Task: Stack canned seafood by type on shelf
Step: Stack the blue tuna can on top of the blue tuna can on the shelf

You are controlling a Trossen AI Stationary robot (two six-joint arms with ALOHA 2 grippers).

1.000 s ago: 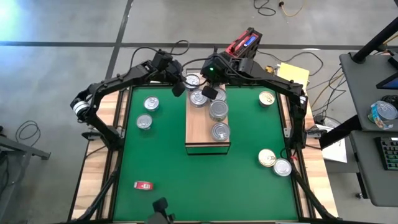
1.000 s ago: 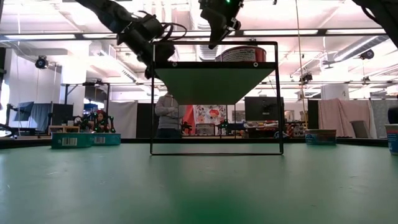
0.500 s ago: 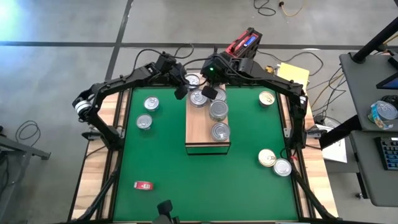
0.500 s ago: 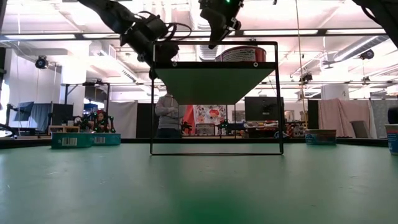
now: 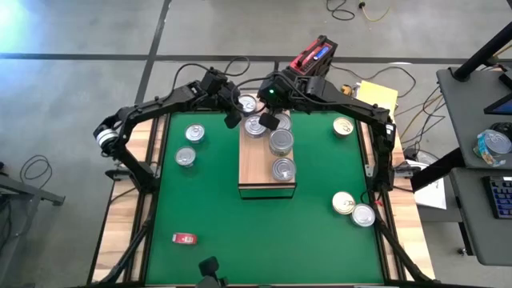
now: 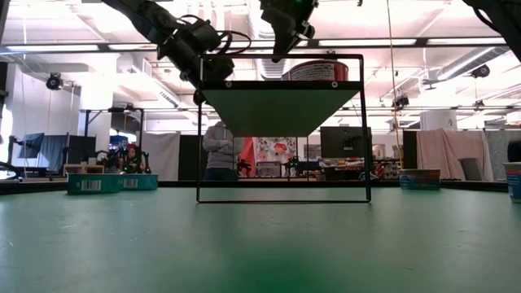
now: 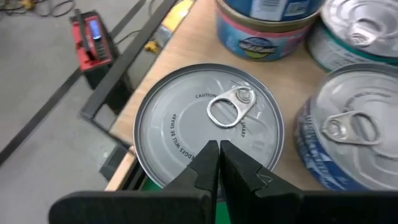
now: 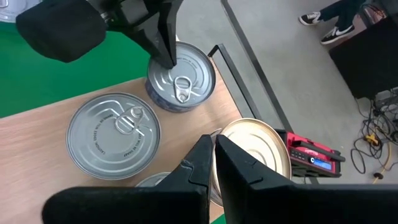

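The cans (image 5: 272,142) sit in a loose cluster on the shelf (image 5: 267,152); others lie on the worktop. My left pincer (image 7: 219,160), shut and empty, hovers just above the corner can (image 7: 208,127). Right pincer (image 8: 213,155) shut, hovering.

At the lower left of your overhead view, a small flat red object (image 5: 185,238) lies on the green mat (image 5: 216,208). A red and black device with a blue screen (image 5: 314,56) sits on the floor at top centre, a yellow paper pad (image 5: 378,94) to its right. In the level view, a person in a grey top (image 6: 217,146) stands behind.
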